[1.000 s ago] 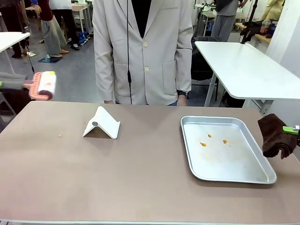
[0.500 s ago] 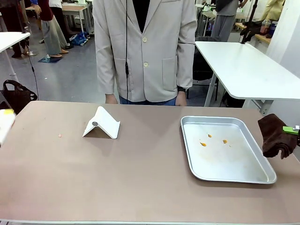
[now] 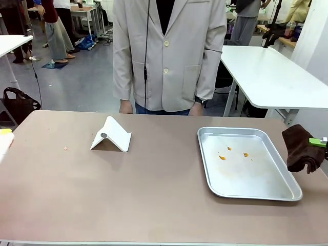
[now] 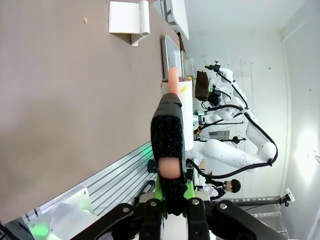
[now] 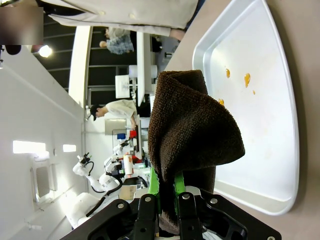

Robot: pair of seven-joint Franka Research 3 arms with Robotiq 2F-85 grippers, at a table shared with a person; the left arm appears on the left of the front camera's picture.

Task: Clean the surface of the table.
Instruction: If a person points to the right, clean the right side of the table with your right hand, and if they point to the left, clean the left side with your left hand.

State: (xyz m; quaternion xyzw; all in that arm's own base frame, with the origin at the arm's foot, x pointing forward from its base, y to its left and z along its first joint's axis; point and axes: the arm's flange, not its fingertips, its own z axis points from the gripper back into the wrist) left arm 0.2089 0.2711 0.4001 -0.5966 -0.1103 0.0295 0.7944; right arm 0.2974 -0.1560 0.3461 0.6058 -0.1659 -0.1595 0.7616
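Note:
The table (image 3: 154, 200) has a matte brownish top with a small crumb (image 3: 65, 148) near its left side. My left gripper (image 4: 172, 189) is shut on the black-and-pink handle of a lint roller (image 4: 170, 130), whose white roll (image 3: 4, 143) peeks in at the table's left edge. In the left wrist view the table (image 4: 60, 100) lies to the picture's left of the roller. At the table's right edge hangs a dark brown cloth (image 3: 301, 148), and my right gripper (image 5: 163, 195) is shut on it. The cloth (image 5: 192, 125) droops beside the tray.
A silver tray (image 3: 287, 192) with orange spots (image 3: 222, 157) lies on the right half. A white folded stand (image 3: 110, 136) sits left of centre. A person in a pale jacket (image 3: 169, 51) stands at the far edge, hands (image 3: 125, 106) down. White tables stand behind.
The lint roller has come down from a raised spot at the far left to the table's left edge. The person has stepped to the right. The right arm and cloth are still.

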